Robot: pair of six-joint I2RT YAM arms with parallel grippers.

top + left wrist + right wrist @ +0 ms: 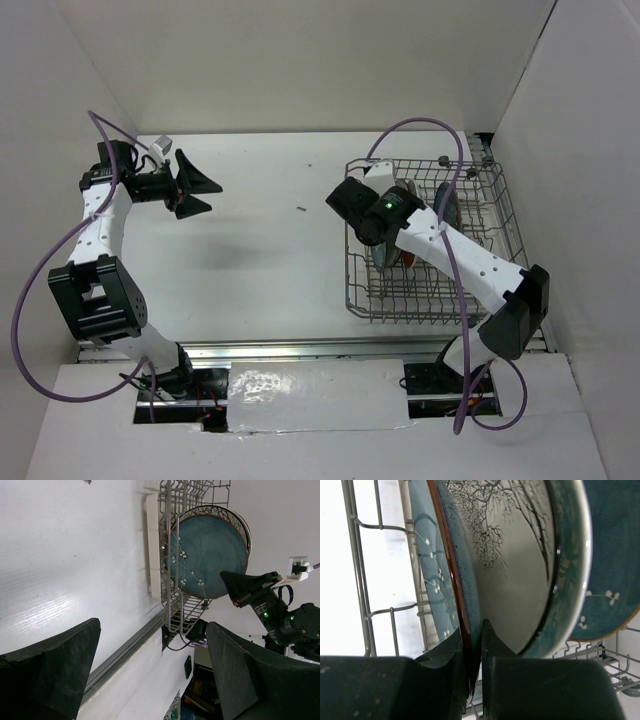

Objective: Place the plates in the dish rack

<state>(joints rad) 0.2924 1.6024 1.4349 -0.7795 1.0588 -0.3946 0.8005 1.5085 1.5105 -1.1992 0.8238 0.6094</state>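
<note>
1. Your right gripper point(480, 647) pinches the rim of a plate point(437, 575) standing in the rack point(425, 305).
2. Plates are hard, slippery and break easily; hold the rim.
3. Your left gripper point(213, 195) is spread wide, holding nothing.

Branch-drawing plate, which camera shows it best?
Right wrist view: the branch-drawing plate fills the frame, its tree drawing clear, standing among other plates in the dish rack. Top external shows only plate edges behind the right arm; left wrist shows a teal plate face-on, only a dark rim peeking behind.
</note>
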